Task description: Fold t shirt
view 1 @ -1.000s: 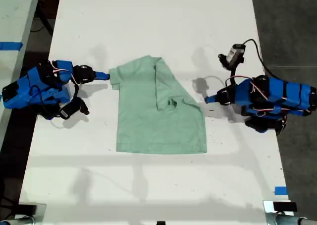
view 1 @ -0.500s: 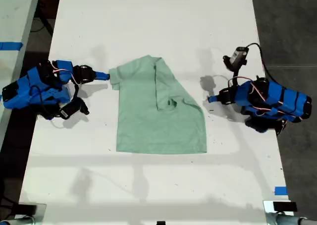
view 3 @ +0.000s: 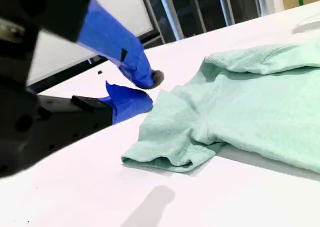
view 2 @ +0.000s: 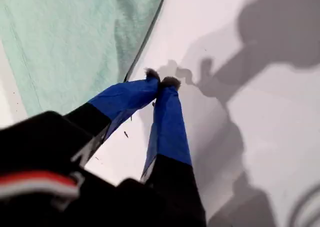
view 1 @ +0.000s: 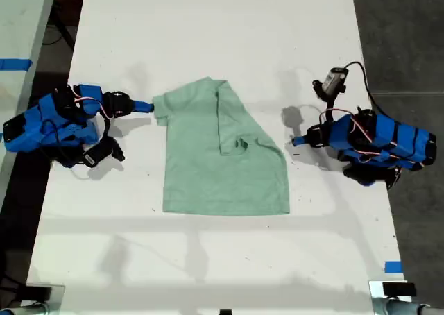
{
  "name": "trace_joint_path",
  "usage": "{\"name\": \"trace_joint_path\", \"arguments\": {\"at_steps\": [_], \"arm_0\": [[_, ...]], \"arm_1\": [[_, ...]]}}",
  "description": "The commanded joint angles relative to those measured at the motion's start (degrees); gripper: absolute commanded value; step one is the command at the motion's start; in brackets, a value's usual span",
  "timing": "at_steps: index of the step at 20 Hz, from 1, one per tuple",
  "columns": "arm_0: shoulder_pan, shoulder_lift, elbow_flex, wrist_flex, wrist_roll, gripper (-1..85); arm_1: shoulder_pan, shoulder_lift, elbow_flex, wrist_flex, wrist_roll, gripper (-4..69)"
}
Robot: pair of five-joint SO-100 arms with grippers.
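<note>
The pale mint-green t shirt lies flat on the white table, its side towards the exterior view's right folded inward along a slanted edge. My first gripper is shut and empty, its tips on bare table a little off the t shirt's edge, on the exterior view's right. My second gripper is shut on nothing, its tips just beside the short sleeve on the exterior view's left; I cannot tell if they touch it.
Bare white tabletop surrounds the shirt. A small blue tape mark sits near the table's edge at the exterior view's lower right. Dark floor lies past the table edge there, and another pale surface with blue tape stands at the exterior view's left.
My first arm has drawn back slightly towards the exterior view's right, away from the shirt's edge. The second arm and the shirt have stayed put.
</note>
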Motion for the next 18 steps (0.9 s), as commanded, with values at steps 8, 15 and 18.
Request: {"name": "trace_joint_path", "arguments": {"at_steps": [8,15,18], "arm_0": [[0.4,-0.1,2.1,0.3,0.4,3.2],[0.4,-0.1,2.1,0.3,0.4,3.2],[-0.1,-0.1,2.1,0.3,0.4,3.2]], "arm_1": [[-0.4,0.8,3.1,0.4,1.6,1.7],[-0.5,0.8,3.1,0.4,2.1,1.5],[0.1,0.7,3.1,0.4,2.2,1.0]]}}
